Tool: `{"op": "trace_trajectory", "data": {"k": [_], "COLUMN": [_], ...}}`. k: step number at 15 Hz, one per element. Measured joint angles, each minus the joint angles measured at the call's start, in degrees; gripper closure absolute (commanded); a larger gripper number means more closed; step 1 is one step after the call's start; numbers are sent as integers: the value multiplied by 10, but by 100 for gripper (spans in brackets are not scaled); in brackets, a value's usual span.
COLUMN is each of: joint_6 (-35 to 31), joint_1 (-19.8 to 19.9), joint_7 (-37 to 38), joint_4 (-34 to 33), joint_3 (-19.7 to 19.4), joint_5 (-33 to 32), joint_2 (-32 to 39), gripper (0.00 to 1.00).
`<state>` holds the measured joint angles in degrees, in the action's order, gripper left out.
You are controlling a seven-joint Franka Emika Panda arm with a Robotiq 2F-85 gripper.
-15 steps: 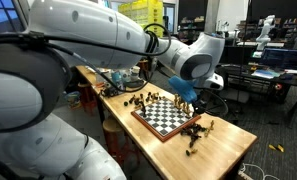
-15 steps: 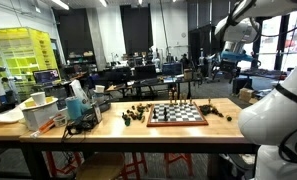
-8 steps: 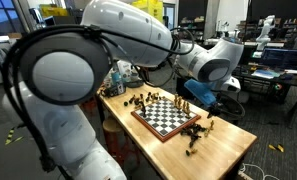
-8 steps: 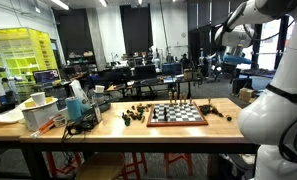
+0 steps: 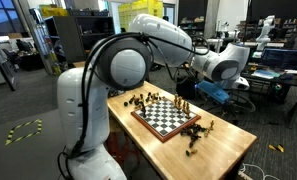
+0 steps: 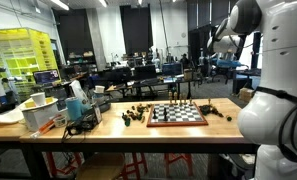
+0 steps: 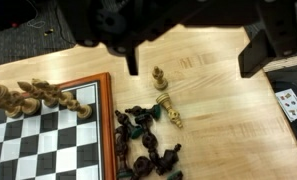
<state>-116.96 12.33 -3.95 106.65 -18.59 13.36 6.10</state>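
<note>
**Exterior view.** Chessboard: one, at the middle of the frame on the wooden counter. Loose pieces lie in one cluster off its left corner. Another cluster lies at its lower right corner. The pieces are too small to count. White arm: one, arching from lower left to upper right. The jaws cannot be made out here.

**Exterior view.** Chessboard: one, right of centre on the counter, with pieces at both ends, uncounted. White tub: one, at the left. No writing can be read.

**Wrist view.**
- Jaws: these enter from the top edge, dark and blurred, spread wide and gripping nothing.
- Upright pale piece: one, on bare counter just below the gap between the jaws and untouched.
- Fallen pale piece: one, lying just below it.
- Dark pieces: a tangled heap at bottom centre, beside the chessboard; the count cannot be told.
- Row of pale pieces: this runs along the board's upper edge.
- White device: one, at the right edge, with markings too small to read.
</note>
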Motion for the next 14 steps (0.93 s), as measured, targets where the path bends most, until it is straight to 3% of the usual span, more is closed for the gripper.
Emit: {"op": "trace_trajectory", "data": {"k": [6, 14], "joint_6": [17, 14], "joint_1": [21, 23], "joint_7": [1, 1], "joint_4": [-77, -78], "joint_3": [21, 24], "joint_5": [12, 11], "joint_2": [94, 96], "gripper": [0, 0]}}
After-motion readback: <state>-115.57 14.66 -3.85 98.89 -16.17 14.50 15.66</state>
